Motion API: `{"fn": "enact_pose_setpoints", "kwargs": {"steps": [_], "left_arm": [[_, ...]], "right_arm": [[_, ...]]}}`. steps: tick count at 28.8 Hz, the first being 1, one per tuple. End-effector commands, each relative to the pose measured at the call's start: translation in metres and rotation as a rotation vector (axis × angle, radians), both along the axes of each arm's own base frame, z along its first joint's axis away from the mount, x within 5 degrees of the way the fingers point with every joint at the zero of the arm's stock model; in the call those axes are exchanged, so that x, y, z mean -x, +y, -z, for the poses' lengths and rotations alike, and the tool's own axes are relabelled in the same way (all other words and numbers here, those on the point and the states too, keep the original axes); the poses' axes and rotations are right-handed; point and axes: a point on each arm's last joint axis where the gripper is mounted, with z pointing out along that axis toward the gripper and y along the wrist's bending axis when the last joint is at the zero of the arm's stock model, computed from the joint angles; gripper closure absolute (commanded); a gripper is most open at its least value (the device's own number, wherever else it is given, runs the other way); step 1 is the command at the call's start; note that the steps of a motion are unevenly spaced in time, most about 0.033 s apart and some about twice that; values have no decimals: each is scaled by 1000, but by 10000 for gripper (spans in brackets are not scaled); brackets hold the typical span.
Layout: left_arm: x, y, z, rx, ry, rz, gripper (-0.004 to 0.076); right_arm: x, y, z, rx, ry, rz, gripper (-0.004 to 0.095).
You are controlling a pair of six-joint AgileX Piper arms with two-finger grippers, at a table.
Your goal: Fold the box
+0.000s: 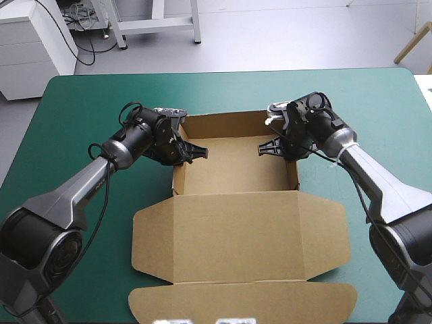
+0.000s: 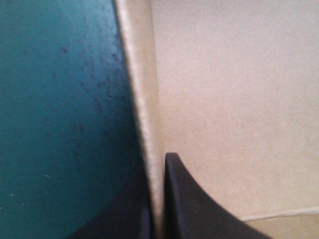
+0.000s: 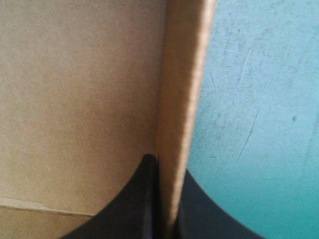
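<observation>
The brown box (image 1: 236, 169) stands mid-table as an open tray, its lid (image 1: 239, 239) lying flat toward the near edge. My left gripper (image 1: 181, 152) is shut on the box's left wall (image 2: 144, 124), one black finger (image 2: 199, 204) inside the tray, the other outside over the teal-green cover. On the opposite side my right gripper (image 1: 287, 145) is shut on the right wall (image 3: 182, 99), which runs straight up between its fingers (image 3: 142, 199). Both walls stand upright. The tray floor (image 3: 75, 99) is bare.
The lid's front flap (image 1: 243, 304) reaches almost to the near table edge. Teal-green cover (image 1: 88, 108) lies open to the left, right and behind the box. A white cabinet (image 1: 34, 40) stands beyond the far left corner.
</observation>
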Motion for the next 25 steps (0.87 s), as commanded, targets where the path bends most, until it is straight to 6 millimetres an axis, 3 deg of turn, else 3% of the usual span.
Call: {"fn": "enact_pose_setpoints", "kwargs": {"steps": [1,8,11,14,16,19,23,25], "left_arm": [[-1,-7,-27,70,-87,26,734],[-4,-10,-24,71,-105,58,734],[-6,-11,-25,86,-130,63,733],[-7,-12,-26,93,-140,62,697],[-7,-11,-25,92,-137,62,626],[-7,-11,-25,89,-137,68,440],[-7,-11,-25,89,-137,68,186],[-7,-11,-25,89,-137,68,134]], "right_arm": [[1,2,-25,-73,-107,-33,927],[-5,2,-16,-59,-101,-53,912],[-6,3,-16,-68,-105,-55,746],[-6,3,-16,-69,-107,-55,494],[-6,3,-16,-69,-107,-55,323],[-7,2,-16,-52,-109,-61,121],[-7,1,-16,-47,-111,-62,88],[-7,1,-16,-47,-111,-62,88]]}}
